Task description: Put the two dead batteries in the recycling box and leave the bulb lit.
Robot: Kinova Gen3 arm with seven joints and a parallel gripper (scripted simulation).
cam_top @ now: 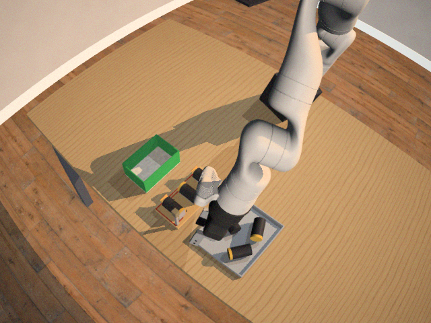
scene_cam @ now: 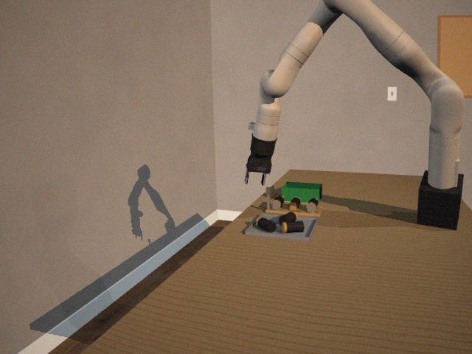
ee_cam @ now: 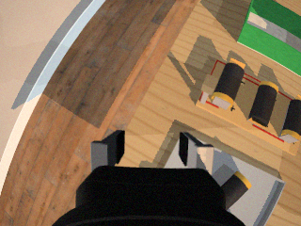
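My gripper [cam_top: 198, 231] [scene_cam: 254, 179] [ee_cam: 151, 142] is open and empty. It hangs well above the left corner of the grey tray [cam_top: 215, 248] [scene_cam: 304, 233] [ee_cam: 260, 176]. Three black batteries with yellow ends lie loose in the tray in the exterior view, one of them [scene_cam: 293, 226] at the front. The top view shows two [cam_top: 258, 229] [cam_top: 240, 252]; my arm hides the third. The wooden holder [cam_top: 188, 212] [scene_cam: 293, 210] carries three batteries [ee_cam: 229, 82] [ee_cam: 263, 104] [ee_cam: 293, 116], with a small bulb post [cam_top: 178, 217] [scene_cam: 268, 196] at one end. The green recycling box [cam_top: 151, 162] [scene_cam: 301, 190] [ee_cam: 277, 32] stands upright beyond it, with no battery showing inside.
The arm's black base [cam_top: 275, 100] [scene_cam: 438, 201] stands at the far side of the table [cam_top: 139, 87]. The table's edge runs close beside the tray and holder, with wooden floor [ee_cam: 113, 56] below. A dark grey panel [cam_top: 75, 179] leans off the table's left corner.
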